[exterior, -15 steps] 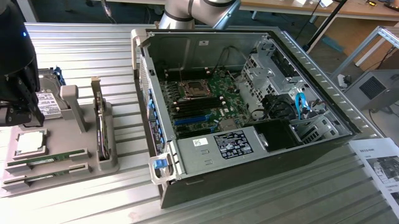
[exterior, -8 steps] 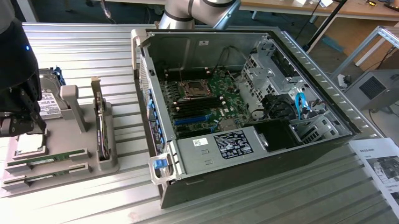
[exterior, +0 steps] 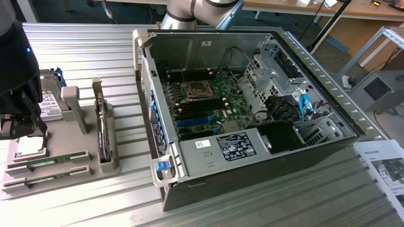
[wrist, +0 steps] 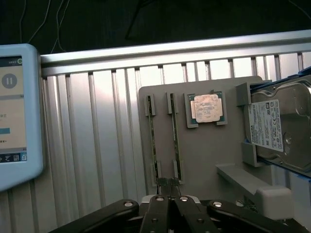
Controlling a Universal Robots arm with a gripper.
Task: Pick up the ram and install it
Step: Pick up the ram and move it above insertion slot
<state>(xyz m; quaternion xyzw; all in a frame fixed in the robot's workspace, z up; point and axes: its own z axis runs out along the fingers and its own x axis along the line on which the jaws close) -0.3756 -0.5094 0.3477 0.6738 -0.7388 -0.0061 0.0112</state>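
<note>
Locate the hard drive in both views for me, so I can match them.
Exterior view: hard drive at the exterior view's far left, at the far end of the grey tray.
Wrist view: hard drive beside the processor, away from the two ram sticks.
Shared landmark: the grey tray.

Robotics lab: a robot arm (exterior: 183,16) rises behind an open desktop computer case (exterior: 252,109) on a ribbed aluminium table (exterior: 94,42), beside a grey parts fixture (exterior: 63,142). Wooden workbenches (exterior: 303,5) line the background, and a touchscreen control pendant (wrist: 14,111) rests nearby.
</note>
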